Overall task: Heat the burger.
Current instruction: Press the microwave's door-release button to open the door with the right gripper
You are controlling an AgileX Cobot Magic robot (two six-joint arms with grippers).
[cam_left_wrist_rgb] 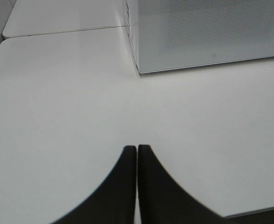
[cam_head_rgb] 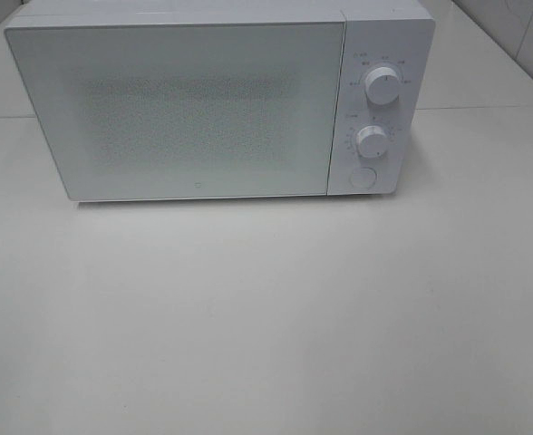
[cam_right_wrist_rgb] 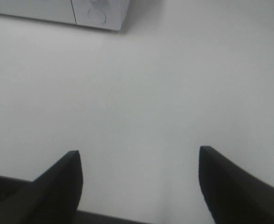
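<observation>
A white microwave (cam_head_rgb: 217,104) sits at 12 o'clock on the pale surface (cam_head_rgb: 266,317), its door (cam_head_rgb: 171,113) closed, with an upper knob (cam_head_rgb: 382,86) and a lower knob (cam_head_rgb: 373,141) at its 3 o'clock side. The left claw (cam_left_wrist_rgb: 137,154) is clenched on nothing, its fingers pressed together. The right claw (cam_right_wrist_rgb: 139,151) hangs released and empty above the surface. Where the burger is cannot be told.
</observation>
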